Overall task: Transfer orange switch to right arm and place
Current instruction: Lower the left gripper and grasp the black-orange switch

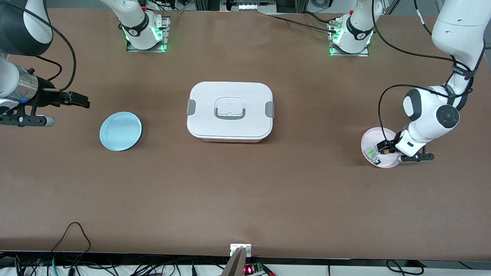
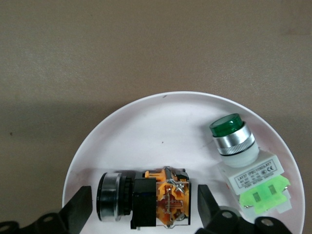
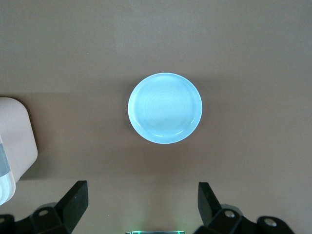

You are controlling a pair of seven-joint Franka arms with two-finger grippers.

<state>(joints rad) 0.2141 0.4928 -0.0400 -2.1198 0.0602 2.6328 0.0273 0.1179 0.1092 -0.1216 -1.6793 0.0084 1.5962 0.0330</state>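
Note:
The orange switch (image 2: 161,200), black with an orange and clear block and a silver collar, lies on its side on the pink plate (image 2: 161,122) at the left arm's end of the table (image 1: 386,150). My left gripper (image 2: 142,204) is down at the plate (image 1: 374,135) and open. Its fingers (image 2: 80,207) stand on either side of the switch with a gap at each end. My right gripper (image 3: 141,200) is open and empty. It hangs over the table at the right arm's end (image 1: 80,101), beside the blue plate (image 1: 121,131).
A green-and-clear component (image 2: 243,161) lies on the same pink plate beside the switch (image 1: 371,152). A white lidded box (image 1: 230,111) stands mid-table. The blue plate also shows in the right wrist view (image 3: 165,108), and so does a corner of the box (image 3: 14,141).

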